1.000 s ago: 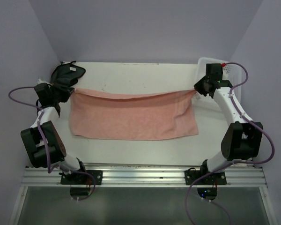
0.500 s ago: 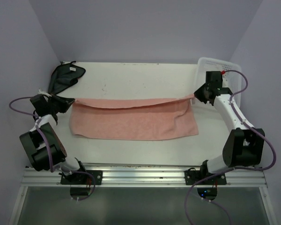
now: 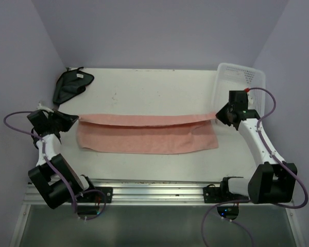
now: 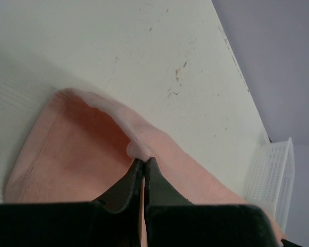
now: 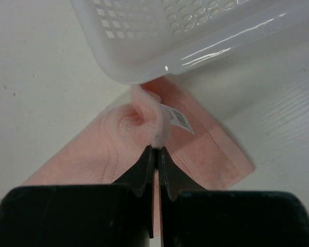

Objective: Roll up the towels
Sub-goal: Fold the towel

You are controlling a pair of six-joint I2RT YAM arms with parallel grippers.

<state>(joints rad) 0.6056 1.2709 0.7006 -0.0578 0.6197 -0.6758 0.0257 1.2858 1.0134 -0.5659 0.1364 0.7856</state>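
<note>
So the left gripper (image 3: 75, 119) and right gripper (image 3: 217, 114) stayed pinched shut on the pink towel (image 3: 144, 138), dragging its far edge nearer.

White perforated basket (image 3: 240, 77) on scuffed table (image 3: 154, 85), far right corner (rim glossy); lavender walls (image 3: 159, 31) around.

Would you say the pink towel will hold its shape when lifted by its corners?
Probably not: the pink towel sags between the left pincer and right pincer, so it looks floppy. Its terry pile likely resists slipping.
</note>
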